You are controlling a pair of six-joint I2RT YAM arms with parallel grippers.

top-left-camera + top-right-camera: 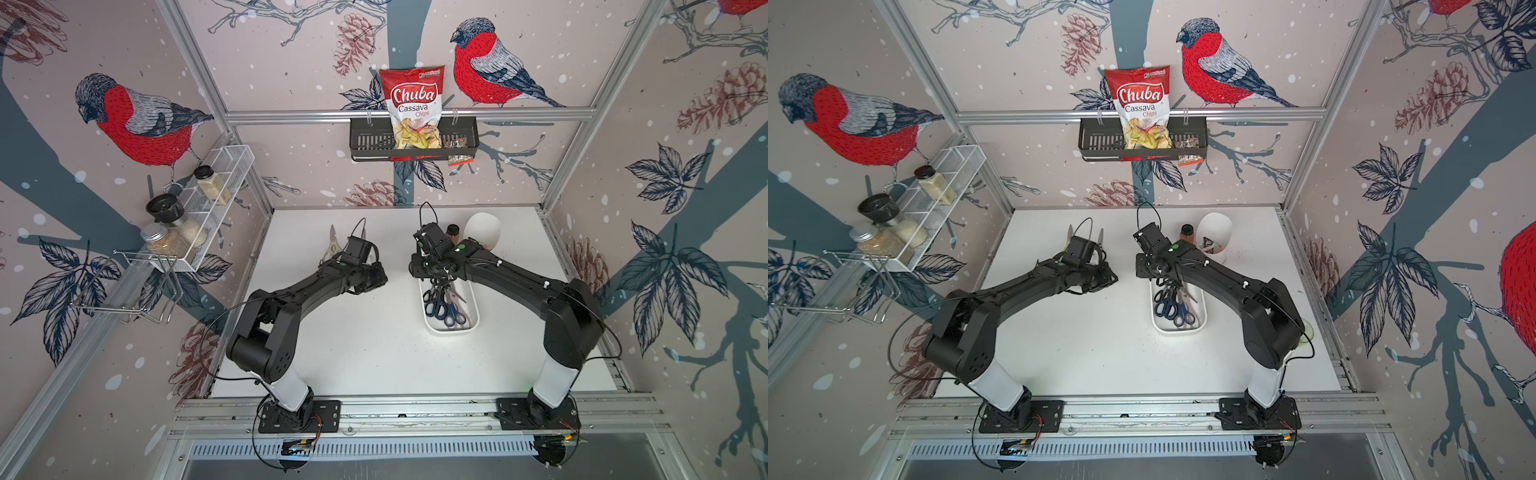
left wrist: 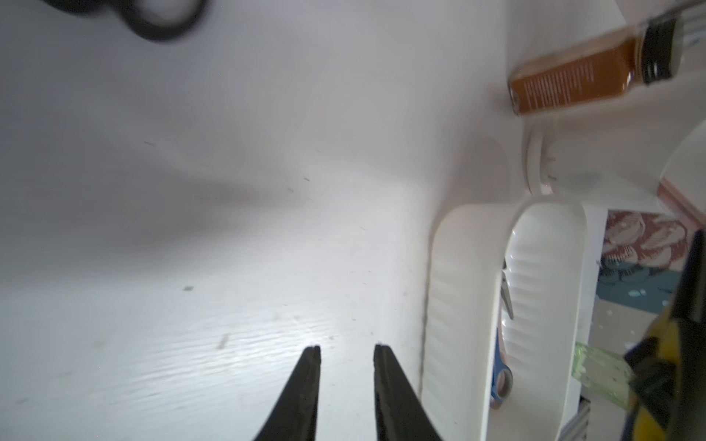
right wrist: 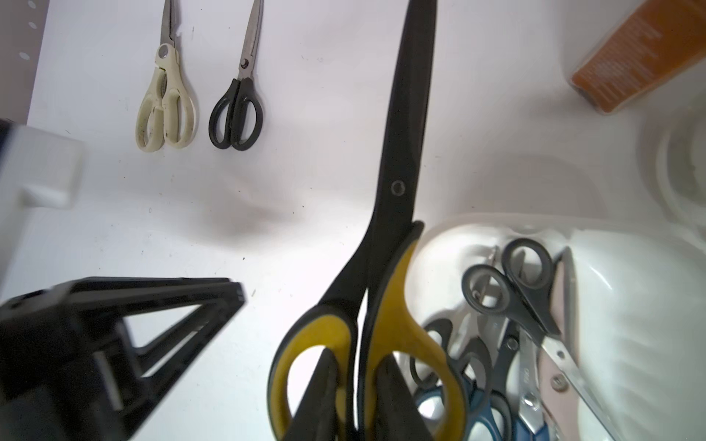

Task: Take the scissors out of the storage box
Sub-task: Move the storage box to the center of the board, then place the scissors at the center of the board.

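Scissors point(image 3: 397, 214), 1 black-and-yellow: right gripper point(image 3: 357, 355) is pinching its loops at ribbed white storage box point(image 3: 649, 305) rim; 1 cream pair point(image 3: 165, 103), 1 black pair point(image 3: 237, 114) lying at box's 10 o'clock; left gripper point(image 2: 347, 346) hovering spread.

**Robot arms face off beside a box of scissors**

Two black robot arms bend toward each other over a white table point(image 1: 1100, 353). The right arm point(image 1: 1225, 280) holds its wrist above the far end of the storage box point(image 1: 1177, 329), where dark-handled scissors point(image 1: 1173, 309) lie heaped. Beyond the left arm point(image 1: 1017, 291), two blade tips point(image 1: 1069, 237) poke out. A spice bottle point(image 1: 1187, 235) and a white cup point(image 1: 1217, 232) stand just past the box.
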